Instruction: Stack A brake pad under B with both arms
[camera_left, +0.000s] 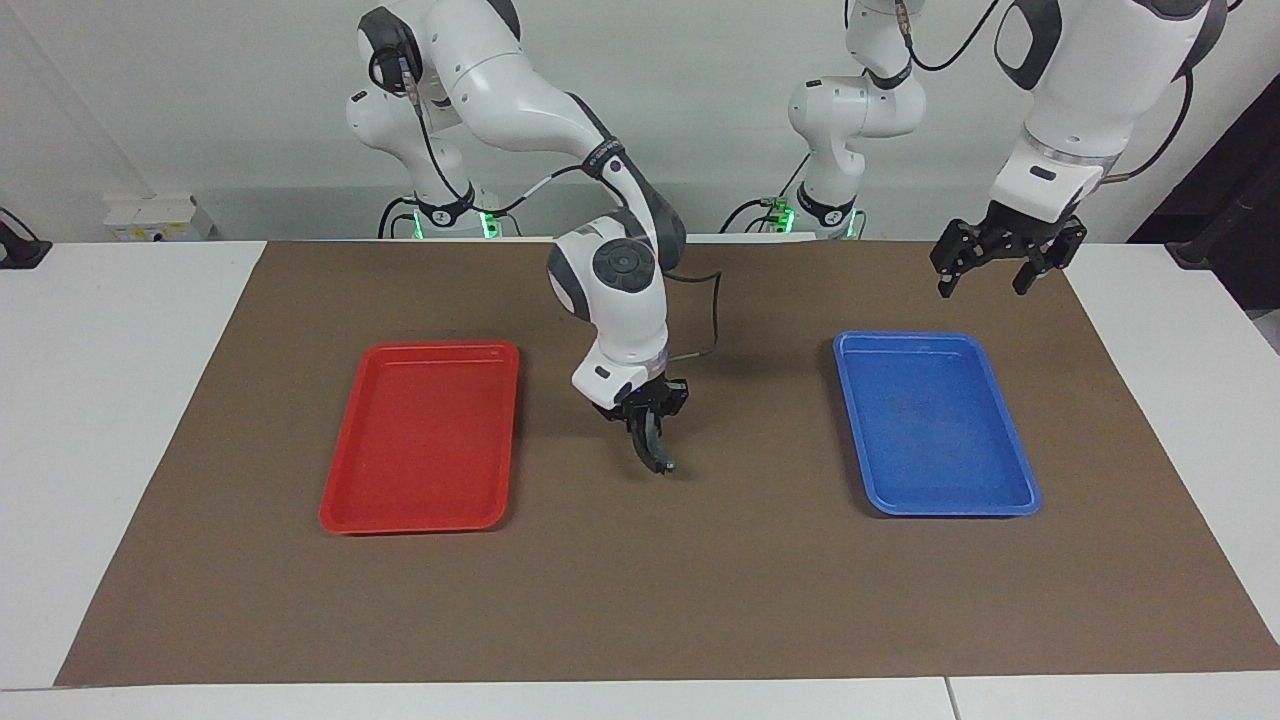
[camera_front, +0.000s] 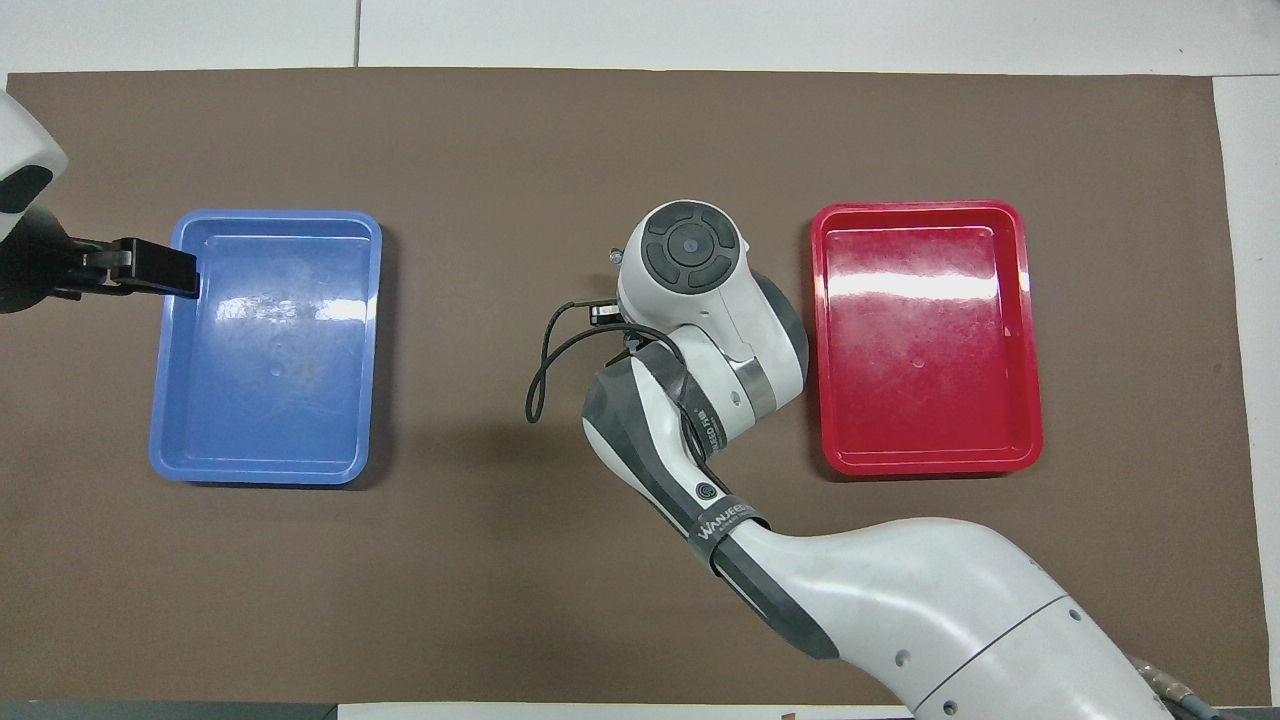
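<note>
Brown mat (camera_left: 640, 600), right jaws mid-mat gripping B (camera_left: 655, 452), long axis pointing down, left jaws open

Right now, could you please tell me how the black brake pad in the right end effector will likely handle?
The black brake pad hangs below the right end effector without sagging, so it is probably rigid. Gripped near its upper end, it might pivot if bumped. Thin and curved, it would likely fall flat if set on edge.
</note>
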